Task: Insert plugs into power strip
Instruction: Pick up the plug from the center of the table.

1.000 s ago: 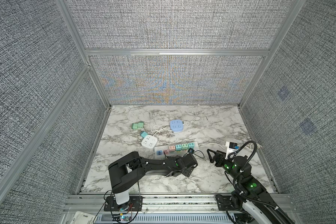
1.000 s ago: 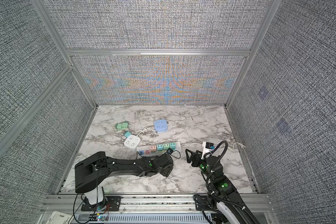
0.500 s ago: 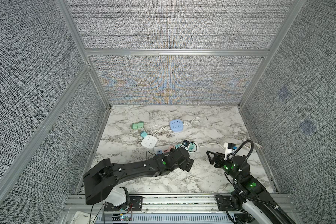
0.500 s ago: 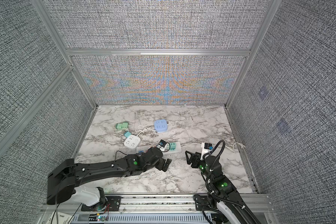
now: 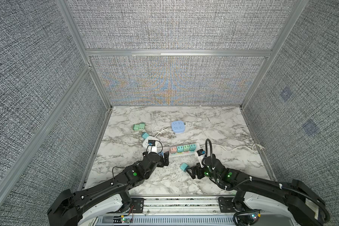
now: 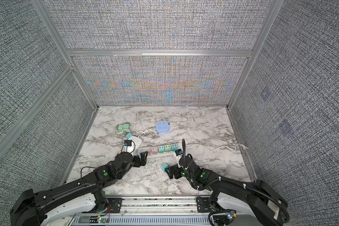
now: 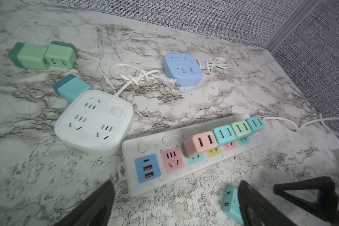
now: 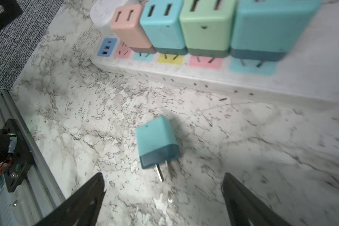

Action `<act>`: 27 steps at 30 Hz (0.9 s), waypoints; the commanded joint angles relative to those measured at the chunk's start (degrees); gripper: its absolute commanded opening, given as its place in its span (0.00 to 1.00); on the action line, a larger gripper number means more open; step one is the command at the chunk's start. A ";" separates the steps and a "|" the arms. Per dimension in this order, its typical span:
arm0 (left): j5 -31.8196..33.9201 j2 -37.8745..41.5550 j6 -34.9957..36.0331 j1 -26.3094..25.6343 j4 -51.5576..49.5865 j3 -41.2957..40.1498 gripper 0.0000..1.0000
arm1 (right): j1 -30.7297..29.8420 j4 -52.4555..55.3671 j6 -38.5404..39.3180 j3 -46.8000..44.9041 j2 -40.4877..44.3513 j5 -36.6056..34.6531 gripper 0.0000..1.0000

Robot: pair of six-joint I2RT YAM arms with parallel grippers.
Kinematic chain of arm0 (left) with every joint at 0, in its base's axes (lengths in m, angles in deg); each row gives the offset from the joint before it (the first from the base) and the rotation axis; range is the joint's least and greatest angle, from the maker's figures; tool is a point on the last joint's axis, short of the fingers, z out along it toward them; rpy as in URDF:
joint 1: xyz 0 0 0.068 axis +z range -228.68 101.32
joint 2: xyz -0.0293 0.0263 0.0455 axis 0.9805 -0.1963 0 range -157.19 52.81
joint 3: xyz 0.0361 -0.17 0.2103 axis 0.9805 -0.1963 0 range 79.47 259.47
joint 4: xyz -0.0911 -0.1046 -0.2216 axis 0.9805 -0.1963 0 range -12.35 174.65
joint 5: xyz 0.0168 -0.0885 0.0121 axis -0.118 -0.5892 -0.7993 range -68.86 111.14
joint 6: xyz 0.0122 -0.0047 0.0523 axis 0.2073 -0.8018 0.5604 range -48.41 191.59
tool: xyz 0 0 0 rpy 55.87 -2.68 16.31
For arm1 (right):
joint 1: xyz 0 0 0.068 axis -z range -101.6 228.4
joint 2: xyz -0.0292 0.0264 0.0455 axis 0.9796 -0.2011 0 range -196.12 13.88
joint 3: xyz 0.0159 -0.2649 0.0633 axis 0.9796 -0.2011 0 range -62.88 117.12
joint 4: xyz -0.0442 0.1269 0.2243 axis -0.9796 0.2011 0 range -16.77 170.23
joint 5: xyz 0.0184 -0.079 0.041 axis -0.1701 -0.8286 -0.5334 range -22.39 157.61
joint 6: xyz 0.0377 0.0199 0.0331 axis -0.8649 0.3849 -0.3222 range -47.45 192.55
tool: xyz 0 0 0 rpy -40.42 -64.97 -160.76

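The long white power strip (image 5: 176, 155) (image 7: 164, 140) lies across the middle of the table. A pink, a teal, a green and a teal plug (image 5: 183, 148) (image 8: 162, 25) stand in it in a row. One loose teal plug (image 5: 184, 167) (image 6: 164, 167) (image 8: 157, 140) lies on its side in front of the strip, prongs towards my right gripper (image 5: 192, 171) (image 8: 162, 178), which is open just short of it. My left gripper (image 5: 161, 159) (image 7: 175, 187) is open and empty at the strip's left end. Two green plugs (image 5: 139, 127) and a teal plug (image 5: 145, 135) lie at the back left.
A white square socket block (image 5: 150, 142) sits left of the strip, with a blue square one (image 5: 178, 126) behind it and knotted white cords (image 5: 160, 130) between them. The strip's cord (image 5: 235, 149) runs to the right wall. Fabric walls enclose three sides.
My left arm has swung left from over the strip's middle to its left end, and a loose teal plug now shows on the table. The right gripper's jaws stand wider.
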 commanded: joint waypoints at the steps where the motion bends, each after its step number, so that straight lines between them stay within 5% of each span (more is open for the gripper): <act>1: 1.02 2.08 -1.57 0.81 -1.38 -0.72 0.99 | -1.30 -1.61 3.45 3.43 -6.77 -3.02 0.98; 12: 0.68 6.88 -1.58 2.46 -3.16 -1.75 0.99 | -4.82 3.21 6.58 10.53 -17.47 -6.38 0.93; 27: -2.16 5.03 -1.65 3.48 -1.15 -1.74 0.99 | -5.82 5.06 6.93 12.76 -22.17 -8.40 0.45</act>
